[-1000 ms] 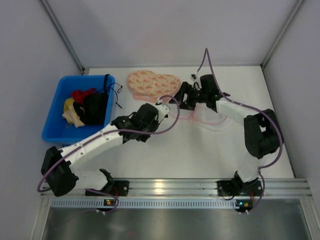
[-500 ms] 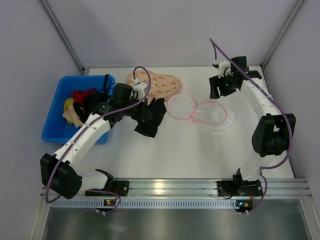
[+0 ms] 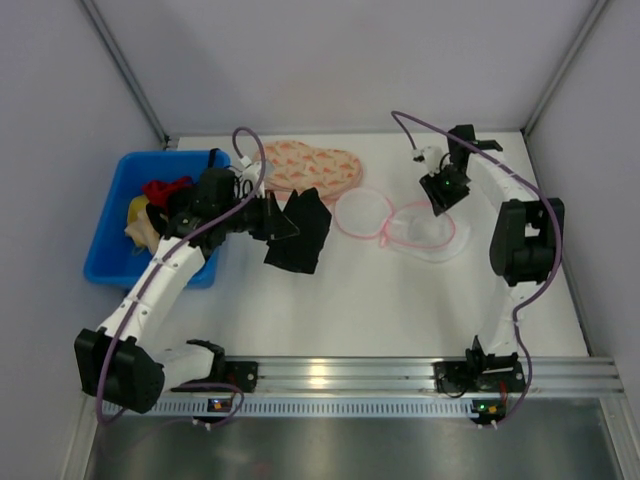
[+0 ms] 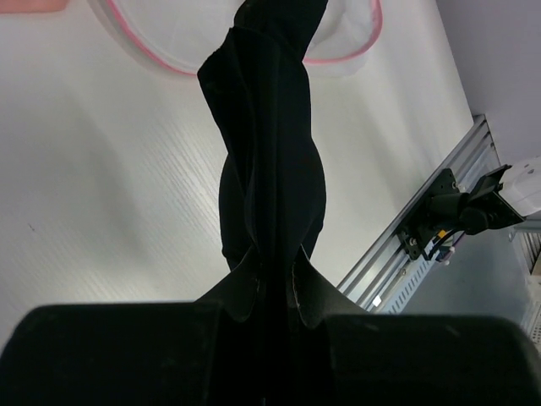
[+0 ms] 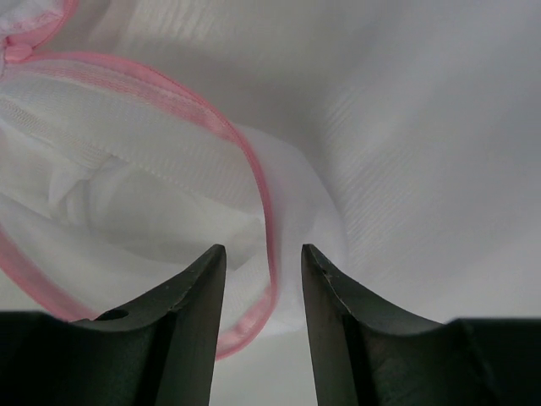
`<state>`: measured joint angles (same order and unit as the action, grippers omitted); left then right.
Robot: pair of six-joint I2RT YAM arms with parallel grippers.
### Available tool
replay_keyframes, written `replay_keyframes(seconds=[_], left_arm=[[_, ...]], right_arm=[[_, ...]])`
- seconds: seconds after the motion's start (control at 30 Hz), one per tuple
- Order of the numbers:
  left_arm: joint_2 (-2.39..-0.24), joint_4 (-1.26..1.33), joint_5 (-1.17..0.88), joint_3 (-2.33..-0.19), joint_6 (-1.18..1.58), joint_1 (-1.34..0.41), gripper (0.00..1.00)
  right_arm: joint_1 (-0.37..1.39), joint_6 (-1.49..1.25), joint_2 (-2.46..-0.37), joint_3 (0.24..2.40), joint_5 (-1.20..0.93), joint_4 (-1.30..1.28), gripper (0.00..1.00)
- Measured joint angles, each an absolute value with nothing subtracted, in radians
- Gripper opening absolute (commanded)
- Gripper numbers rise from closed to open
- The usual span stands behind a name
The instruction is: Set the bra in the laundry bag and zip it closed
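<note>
My left gripper (image 3: 272, 215) is shut on the black bra (image 3: 300, 233), which hangs from it above the table left of the laundry bag. In the left wrist view the bra (image 4: 270, 152) drops from between my shut fingers (image 4: 275, 283). The laundry bag (image 3: 425, 229), white mesh with a pink zip rim, lies open in two round halves at mid-table. My right gripper (image 3: 440, 195) is open just above the bag's right half. In the right wrist view the pink rim (image 5: 258, 211) runs between my open fingers (image 5: 264, 258), not pinched.
A blue bin (image 3: 112, 215) with several garments stands at the left. A peach-pink patterned heart-shaped cloth (image 3: 320, 167) lies at the back, behind the bra. The metal rail (image 3: 330, 375) runs along the near edge. Walls stand on both sides.
My left gripper has lifted the bra. My right gripper left the bag, swung to the back right, then came down over the bag's right half.
</note>
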<state>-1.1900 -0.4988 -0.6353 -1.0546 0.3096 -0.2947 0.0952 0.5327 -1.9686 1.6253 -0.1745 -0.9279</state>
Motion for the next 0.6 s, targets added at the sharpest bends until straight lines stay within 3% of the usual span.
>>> replay_keyframes(seconds=[0.27, 0.43, 0.6], left_arm=[[-1.171, -0.49, -0.666, -1.022, 0.331, -0.268, 0.0], [-1.171, -0.476, -0.693, -1.015, 0.35, -0.265, 0.0], [-1.161, -0.435, -0.75, -0.978, 0.396, -0.248, 0.0]], right_arm=[[0.095, 0.569, -2.003, 1.661, -0.15, -0.927, 0.34], [0.101, 0.607, -2.031, 1.678, -0.162, -0.942, 0.03], [0.121, 0.617, -2.025, 1.676, -0.204, -0.958, 0.0]])
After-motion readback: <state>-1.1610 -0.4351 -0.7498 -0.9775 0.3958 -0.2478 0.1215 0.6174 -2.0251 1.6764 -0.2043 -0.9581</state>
